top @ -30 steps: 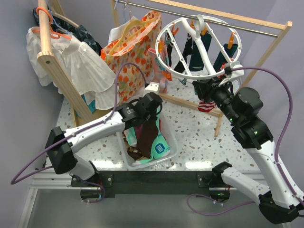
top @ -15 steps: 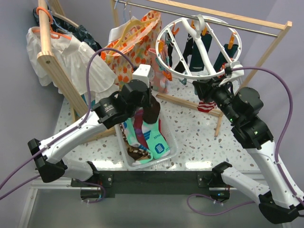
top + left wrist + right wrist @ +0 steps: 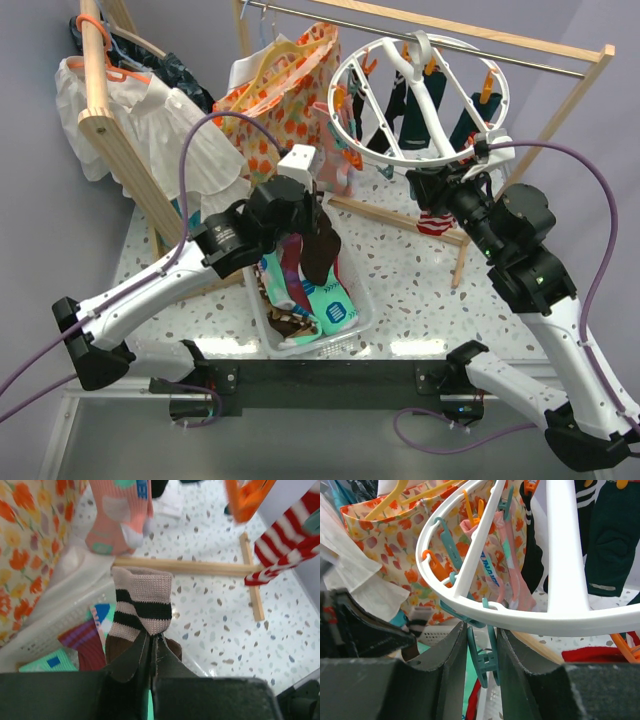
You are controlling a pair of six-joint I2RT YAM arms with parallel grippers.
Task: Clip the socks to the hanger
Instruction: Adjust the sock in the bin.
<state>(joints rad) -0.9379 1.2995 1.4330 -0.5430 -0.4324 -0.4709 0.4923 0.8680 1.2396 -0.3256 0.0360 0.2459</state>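
The left claw (image 3: 151, 639) is shut on a brown sock (image 3: 140, 605), held above the basket (image 3: 362, 300); the right claw (image 3: 481, 640) is closed on a teal clip (image 3: 482, 662) under the hanger (image 3: 555, 620). The carry is in hand: next the cuff must be fed into that clip. Since a second ago the sock has been lifted from the basket

White-and-black arms (image 3: 150, 290), purple cables (image 3: 611, 215)
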